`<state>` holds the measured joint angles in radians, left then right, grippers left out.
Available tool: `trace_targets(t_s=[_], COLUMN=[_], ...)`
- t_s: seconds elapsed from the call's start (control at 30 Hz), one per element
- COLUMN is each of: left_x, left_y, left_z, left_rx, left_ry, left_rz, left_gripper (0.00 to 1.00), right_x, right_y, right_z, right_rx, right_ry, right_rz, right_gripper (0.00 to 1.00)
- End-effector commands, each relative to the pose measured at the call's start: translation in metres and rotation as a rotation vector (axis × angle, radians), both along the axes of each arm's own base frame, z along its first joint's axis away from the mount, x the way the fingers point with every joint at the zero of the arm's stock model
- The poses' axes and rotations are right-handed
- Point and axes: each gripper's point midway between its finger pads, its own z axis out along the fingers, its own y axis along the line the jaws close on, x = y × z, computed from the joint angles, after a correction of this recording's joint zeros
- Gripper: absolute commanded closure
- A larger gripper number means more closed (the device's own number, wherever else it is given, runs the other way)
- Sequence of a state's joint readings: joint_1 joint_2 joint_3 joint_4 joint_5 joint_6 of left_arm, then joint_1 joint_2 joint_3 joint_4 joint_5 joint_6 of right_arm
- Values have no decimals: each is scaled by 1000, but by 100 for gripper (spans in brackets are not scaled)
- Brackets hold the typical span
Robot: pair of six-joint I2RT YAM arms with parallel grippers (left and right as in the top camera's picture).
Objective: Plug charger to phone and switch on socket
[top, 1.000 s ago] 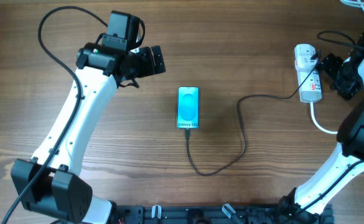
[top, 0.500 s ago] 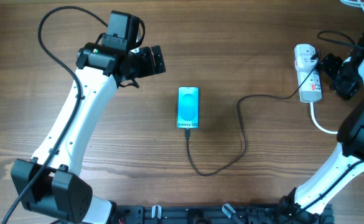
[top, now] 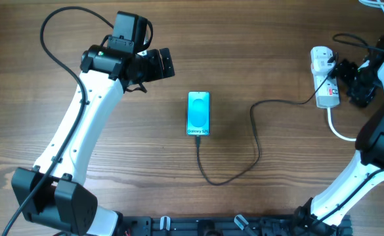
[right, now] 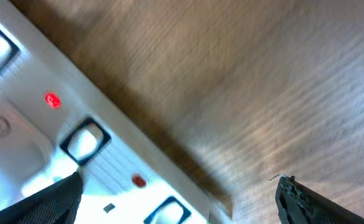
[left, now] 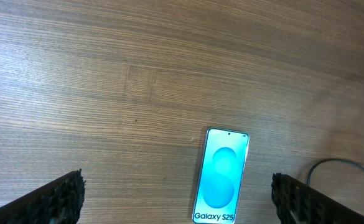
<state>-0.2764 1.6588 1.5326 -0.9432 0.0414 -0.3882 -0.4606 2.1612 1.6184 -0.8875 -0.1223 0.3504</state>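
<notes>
The phone (top: pixel 199 113) lies flat mid-table, cyan screen up; it also shows in the left wrist view (left: pixel 221 177). The thin black charger cable (top: pixel 256 147) runs from the phone's near short edge, loops right and goes up to the white socket (top: pixel 324 78) at the far right. My left gripper (top: pixel 168 63) is open and empty, hovering up-left of the phone, with its fingers (left: pixel 54 200) wide apart. My right gripper (top: pixel 342 71) is open right beside the socket. In the right wrist view the socket (right: pixel 57 155) shows two red lights and a switch (right: pixel 85 140) close to my left finger.
The thick white cord (top: pixel 336 128) leaves the socket toward the right arm. A black robot cable (top: pixel 54 39) arcs over the left arm. More cables lie at the top right corner (top: pixel 382 10).
My right gripper has shifted very slightly beside the socket. The phone, cable and left arm have not moved.
</notes>
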Motion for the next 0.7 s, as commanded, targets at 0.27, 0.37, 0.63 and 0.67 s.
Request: trace_targets(t_s=[0.27, 0.37, 0.63, 0.67], left_x=[1, 1, 1, 1], left_y=[4, 4, 4, 4], left_z=[-4, -4, -4, -4], left_rx=[11, 11, 11, 11], left_ry=[8, 8, 8, 8], left_rz=[23, 23, 23, 23], left_gripper=[0, 0, 0, 0], right_x=[-53, -73, -114, -119], right_y=[3, 19, 90, 100], right_z=[115, 146, 211, 214], right_rx=[-133, -132, -154, -158], right_ry=[-2, -11, -172, -193], right_rz=[-97, -78, 86, 109], right_gripper=[0, 0, 0, 0])
